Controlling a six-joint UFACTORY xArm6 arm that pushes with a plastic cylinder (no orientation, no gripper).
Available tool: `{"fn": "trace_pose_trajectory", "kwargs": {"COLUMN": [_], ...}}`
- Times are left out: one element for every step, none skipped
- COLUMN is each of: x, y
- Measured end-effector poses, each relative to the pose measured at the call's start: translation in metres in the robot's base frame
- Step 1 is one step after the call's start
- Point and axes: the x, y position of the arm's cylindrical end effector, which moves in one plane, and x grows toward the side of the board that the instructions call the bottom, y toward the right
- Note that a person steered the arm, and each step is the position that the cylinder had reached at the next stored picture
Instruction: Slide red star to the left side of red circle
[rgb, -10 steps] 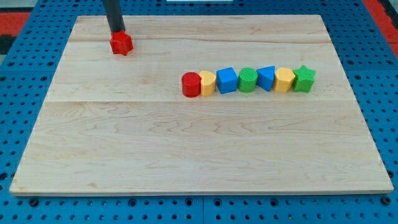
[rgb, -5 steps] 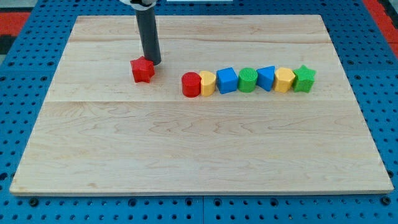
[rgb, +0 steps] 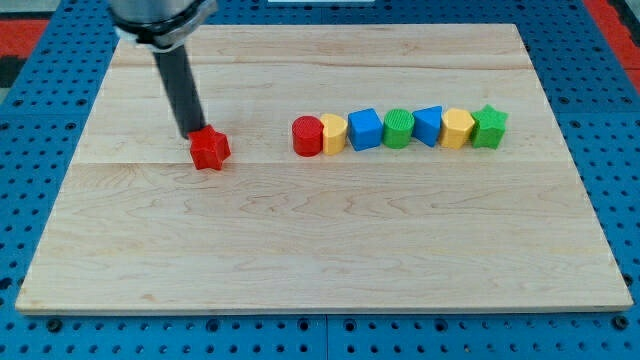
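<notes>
The red star lies on the wooden board, left of the middle. My tip touches the star's upper left edge. The red circle is the left end of a row of blocks in the board's middle right. The star sits well apart to the circle's left and slightly lower in the view.
The row runs rightward from the red circle: a yellow block, a blue cube, a green cylinder, a blue block, a yellow block, a green star. The board rests on a blue pegboard.
The red star has moved from the board's upper left down and right, then back leftward and lower. My tip has shifted from the star's upper right to its upper left.
</notes>
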Motion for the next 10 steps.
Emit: {"fn": "trace_pose_trajectory", "kwargs": {"x": [0.019, 0.035, 0.024, 0.023, 0.019, 0.009, 0.004, 0.004, 0.004, 0.006], "y": [-0.016, 0.003, 0.041, 0.052, 0.010, -0.004, 0.012, 0.038, 0.052, 0.063]}}
